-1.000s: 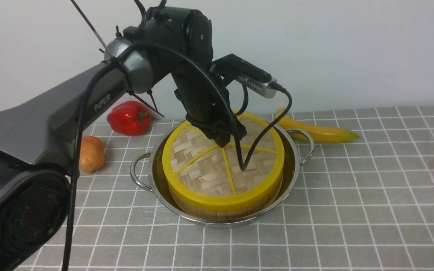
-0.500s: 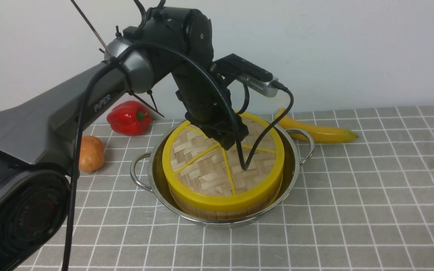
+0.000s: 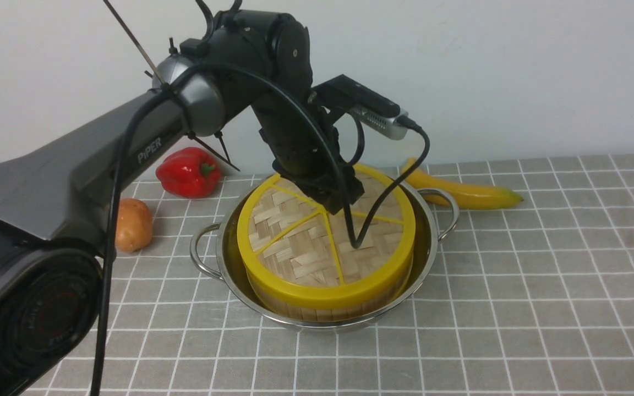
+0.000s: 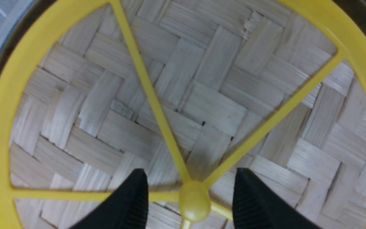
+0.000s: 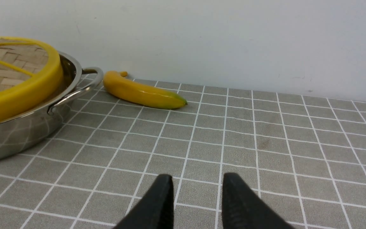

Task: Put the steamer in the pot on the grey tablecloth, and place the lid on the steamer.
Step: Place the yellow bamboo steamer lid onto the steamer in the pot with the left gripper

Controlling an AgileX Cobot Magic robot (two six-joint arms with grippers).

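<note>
The lid (image 3: pixel 317 247) lies flat on the steamer (image 3: pixel 317 312), whose slatted wall shows just under the yellow rim. Both sit inside the shiny pot (image 3: pixel 424 231) on the grey tablecloth (image 3: pixel 542 275). My left gripper (image 3: pixel 334 204) hovers just over the lid's middle. In the left wrist view the left gripper (image 4: pixel 191 171) is open, its black fingers standing apart on either side of the yellow hub (image 4: pixel 194 201) without touching it. My right gripper (image 5: pixel 197 176) is open and empty, low over the bare cloth to the right of the pot (image 5: pixel 27 127); the front view does not show it.
A banana (image 3: pixel 465 191) lies behind the pot's right handle, near the wall. A red pepper (image 3: pixel 189 171) and a potato (image 3: pixel 132 224) sit to the pot's left, under my left arm. Cloth stretches to the right and front.
The left jaws have let go of the lid's hub and spread apart, and the wrist has barely moved. The lid, steamer and pot have not moved.
</note>
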